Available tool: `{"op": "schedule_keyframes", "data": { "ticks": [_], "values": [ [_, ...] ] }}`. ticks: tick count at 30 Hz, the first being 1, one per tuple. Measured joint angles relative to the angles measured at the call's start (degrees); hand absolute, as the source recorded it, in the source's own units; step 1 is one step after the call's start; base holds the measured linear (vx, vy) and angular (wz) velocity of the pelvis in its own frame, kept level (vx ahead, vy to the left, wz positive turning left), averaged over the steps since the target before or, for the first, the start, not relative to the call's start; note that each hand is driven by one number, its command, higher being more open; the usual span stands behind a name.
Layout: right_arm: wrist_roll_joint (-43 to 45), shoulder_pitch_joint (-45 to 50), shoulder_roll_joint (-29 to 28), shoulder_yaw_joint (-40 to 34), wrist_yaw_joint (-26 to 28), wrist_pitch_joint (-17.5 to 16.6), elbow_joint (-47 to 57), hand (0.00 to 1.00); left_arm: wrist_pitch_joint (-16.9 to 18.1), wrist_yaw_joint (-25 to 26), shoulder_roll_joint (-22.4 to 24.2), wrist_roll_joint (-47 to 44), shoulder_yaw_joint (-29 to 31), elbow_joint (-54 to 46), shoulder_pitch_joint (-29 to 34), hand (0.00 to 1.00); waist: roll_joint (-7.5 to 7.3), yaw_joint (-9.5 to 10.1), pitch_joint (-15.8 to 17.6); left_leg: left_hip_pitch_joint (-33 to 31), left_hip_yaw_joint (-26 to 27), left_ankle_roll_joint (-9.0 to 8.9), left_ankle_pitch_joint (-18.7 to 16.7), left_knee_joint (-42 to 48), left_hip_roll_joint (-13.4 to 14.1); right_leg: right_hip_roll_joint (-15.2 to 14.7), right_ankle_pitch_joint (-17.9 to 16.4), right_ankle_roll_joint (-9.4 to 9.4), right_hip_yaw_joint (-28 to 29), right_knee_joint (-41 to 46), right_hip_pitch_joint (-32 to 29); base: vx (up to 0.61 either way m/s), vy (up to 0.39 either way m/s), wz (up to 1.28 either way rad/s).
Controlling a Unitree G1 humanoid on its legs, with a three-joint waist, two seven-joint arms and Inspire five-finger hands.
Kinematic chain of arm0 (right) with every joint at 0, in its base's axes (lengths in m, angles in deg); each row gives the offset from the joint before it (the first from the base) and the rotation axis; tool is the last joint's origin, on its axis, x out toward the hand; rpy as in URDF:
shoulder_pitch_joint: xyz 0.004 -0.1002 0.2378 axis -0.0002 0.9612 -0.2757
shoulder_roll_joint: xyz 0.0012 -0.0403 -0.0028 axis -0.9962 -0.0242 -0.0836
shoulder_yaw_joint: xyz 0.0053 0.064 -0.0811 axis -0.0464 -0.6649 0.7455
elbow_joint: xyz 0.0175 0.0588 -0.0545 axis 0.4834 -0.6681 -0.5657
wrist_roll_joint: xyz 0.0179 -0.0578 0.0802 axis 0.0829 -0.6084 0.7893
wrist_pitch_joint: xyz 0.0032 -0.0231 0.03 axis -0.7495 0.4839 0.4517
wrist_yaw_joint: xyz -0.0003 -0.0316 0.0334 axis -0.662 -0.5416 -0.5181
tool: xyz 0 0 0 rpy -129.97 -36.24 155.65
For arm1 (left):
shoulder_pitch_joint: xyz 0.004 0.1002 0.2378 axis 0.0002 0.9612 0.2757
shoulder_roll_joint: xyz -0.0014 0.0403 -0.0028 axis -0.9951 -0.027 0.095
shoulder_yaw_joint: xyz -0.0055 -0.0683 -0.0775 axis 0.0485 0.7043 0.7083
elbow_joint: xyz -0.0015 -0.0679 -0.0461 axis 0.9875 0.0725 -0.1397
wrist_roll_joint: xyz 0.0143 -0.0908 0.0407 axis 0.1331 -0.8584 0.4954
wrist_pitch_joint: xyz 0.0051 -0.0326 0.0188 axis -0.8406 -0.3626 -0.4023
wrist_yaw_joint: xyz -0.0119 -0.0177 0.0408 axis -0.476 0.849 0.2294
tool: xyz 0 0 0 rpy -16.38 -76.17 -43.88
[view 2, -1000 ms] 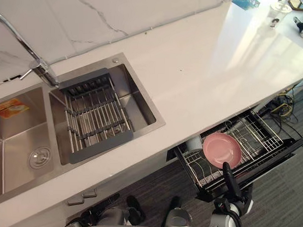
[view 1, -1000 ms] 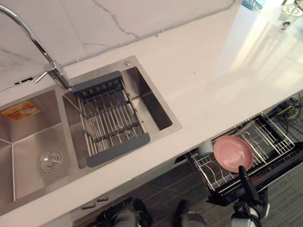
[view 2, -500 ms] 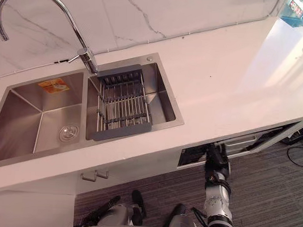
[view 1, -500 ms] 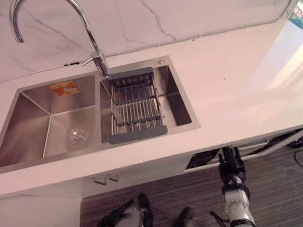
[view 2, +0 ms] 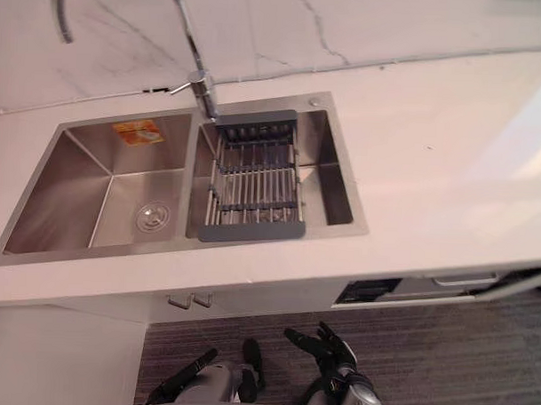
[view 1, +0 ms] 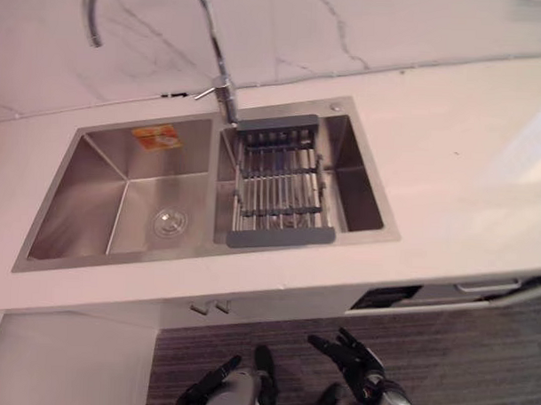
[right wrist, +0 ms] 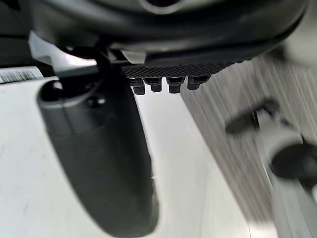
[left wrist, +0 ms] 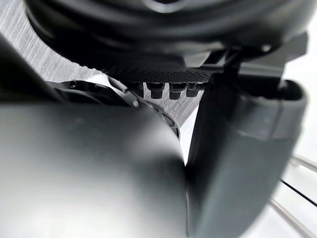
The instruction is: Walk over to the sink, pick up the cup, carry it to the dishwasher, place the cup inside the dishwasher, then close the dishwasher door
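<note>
Right hand (view 1: 352, 363): hanging low before the counter (view 1: 466, 200), fingers splayed, grasping nothing; the nearer hand.
Left hand (view 1: 209, 391): hanging relaxed and empty.
Dishwasher door (view 1: 445, 295): lying beyond and rightward of the right hand, long axis following the counter edge, apparently gaping slightly.
Cup: whereabouts cannot be told.

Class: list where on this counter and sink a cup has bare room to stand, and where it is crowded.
Widest: the countertop right of the sink. Also the left basin, bare around its drain. Crowded: the right basin, spanned by the drying rack by the faucet.
</note>
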Motion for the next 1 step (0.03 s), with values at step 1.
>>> {"op": "schedule_keyframes", "data": {
  "ticks": [1],
  "values": [
    [0.11,-0.57,-0.36,-1.81,-0.67,-0.66,0.06,1.00,-0.31,0.02,-1.00,-0.62,-1.49,0.07,-0.10,1.00,-0.25,-0.89,0.30,1.49,-1.32,0.27,-0.24,-0.33,-0.11,-0.74,0.69,0.05,3.86,5.88,-2.32,0.11,0.049,0.21]
  ]
}}
